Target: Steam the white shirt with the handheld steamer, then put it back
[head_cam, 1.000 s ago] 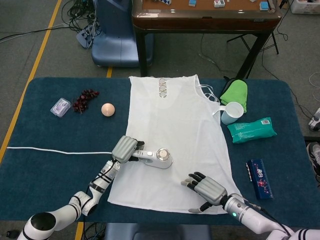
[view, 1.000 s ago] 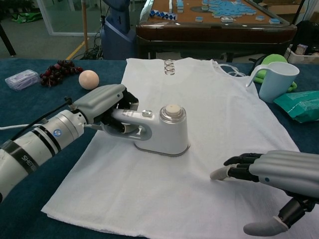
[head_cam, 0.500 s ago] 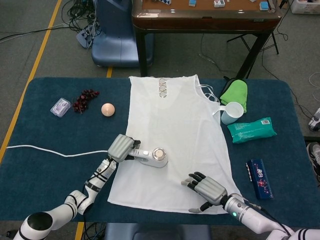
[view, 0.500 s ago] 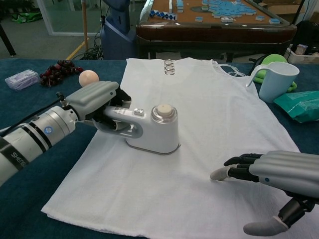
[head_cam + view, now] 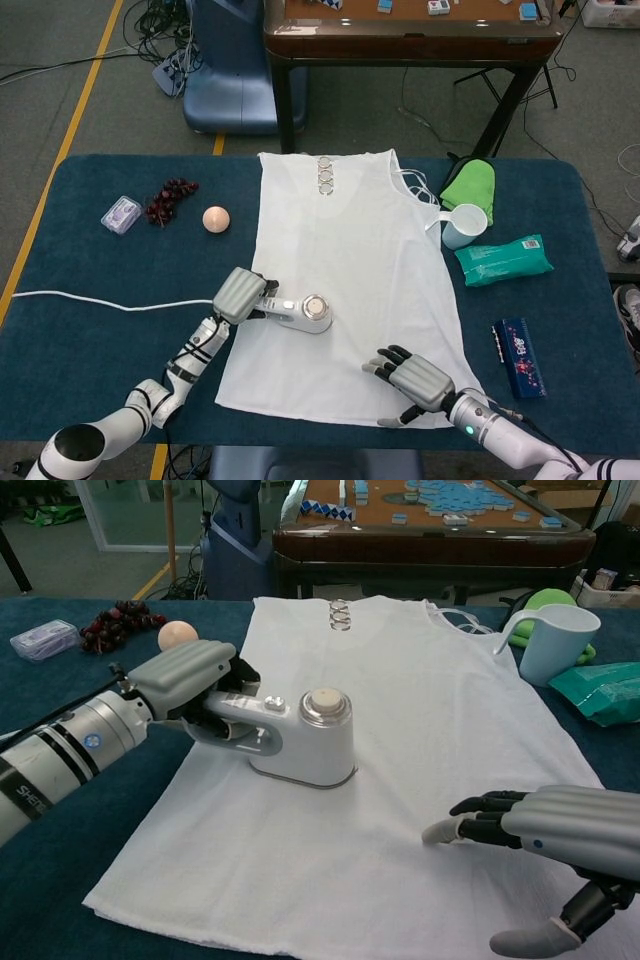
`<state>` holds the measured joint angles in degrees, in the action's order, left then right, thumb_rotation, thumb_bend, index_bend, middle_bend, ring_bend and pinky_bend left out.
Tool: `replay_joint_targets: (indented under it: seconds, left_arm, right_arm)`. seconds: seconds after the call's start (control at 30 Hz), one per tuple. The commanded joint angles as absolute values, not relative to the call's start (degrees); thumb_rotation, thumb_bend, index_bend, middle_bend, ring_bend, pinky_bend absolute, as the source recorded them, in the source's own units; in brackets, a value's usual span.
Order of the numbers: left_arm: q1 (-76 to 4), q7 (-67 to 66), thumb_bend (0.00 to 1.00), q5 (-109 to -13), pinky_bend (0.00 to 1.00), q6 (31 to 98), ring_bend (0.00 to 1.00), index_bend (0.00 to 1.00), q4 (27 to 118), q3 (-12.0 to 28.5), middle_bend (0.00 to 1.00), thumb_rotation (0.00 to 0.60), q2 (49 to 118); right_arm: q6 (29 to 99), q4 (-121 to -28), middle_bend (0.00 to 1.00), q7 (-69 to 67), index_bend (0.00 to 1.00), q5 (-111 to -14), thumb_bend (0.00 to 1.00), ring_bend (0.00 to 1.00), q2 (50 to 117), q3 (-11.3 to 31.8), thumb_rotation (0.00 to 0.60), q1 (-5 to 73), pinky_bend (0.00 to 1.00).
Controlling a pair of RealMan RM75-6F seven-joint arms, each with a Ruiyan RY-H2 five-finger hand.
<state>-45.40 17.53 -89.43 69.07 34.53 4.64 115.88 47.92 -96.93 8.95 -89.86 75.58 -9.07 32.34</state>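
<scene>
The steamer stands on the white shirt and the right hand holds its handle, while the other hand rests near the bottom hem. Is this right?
Not quite: the left hand holds the handle of the steamer, as the chest view shows. The steamer does stand on the white shirt, and it is the right hand that is near the bottom hem, fingers spread, holding nothing.

Left hand (image 5: pixel 240 294) holds steamer (image 5: pixel 304 313) flat on white shirt (image 5: pixel 345 270).

Silver-shelled robot hand (image 5: pixel 190 680) with black fingers, white banded forearm.
</scene>
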Motion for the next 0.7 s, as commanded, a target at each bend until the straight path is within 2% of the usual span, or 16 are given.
replay_joint_targets:
  seconds: [0.03, 0.37, 0.7]
  left_arm:
    - [-46.02, 17.04, 0.25, -89.67, 0.77, 68.81, 0.73, 0.78, 34.14, 4.61, 0.87, 0.600, 116.78]
    - [-47.90, 15.21, 0.25, -89.65, 0.77, 67.38, 0.72, 0.78, 33.70, 5.01, 0.86, 0.600, 118.52]
    - [-46.55, 14.98, 0.25, -88.77, 0.77, 67.71, 0.72, 0.78, 33.96, 5.10, 0.86, 0.600, 116.07]
  right_arm:
    - [48.06, -97.06, 0.14, 8.96, 0.02, -89.90, 0.00, 0.03, 75.40, -9.12, 0.219, 32.27, 0.04]
    - [48.08, -96.81, 0.14, 8.94, 0.02, -89.75, 0.00, 0.03, 75.32, -9.33, 0.219, 32.03, 0.04]
    - [47.43, -96.56, 0.14, 8.65, 0.02, -89.96, 0.00, 0.03, 75.47, -9.60, 0.220, 32.26, 0.04]
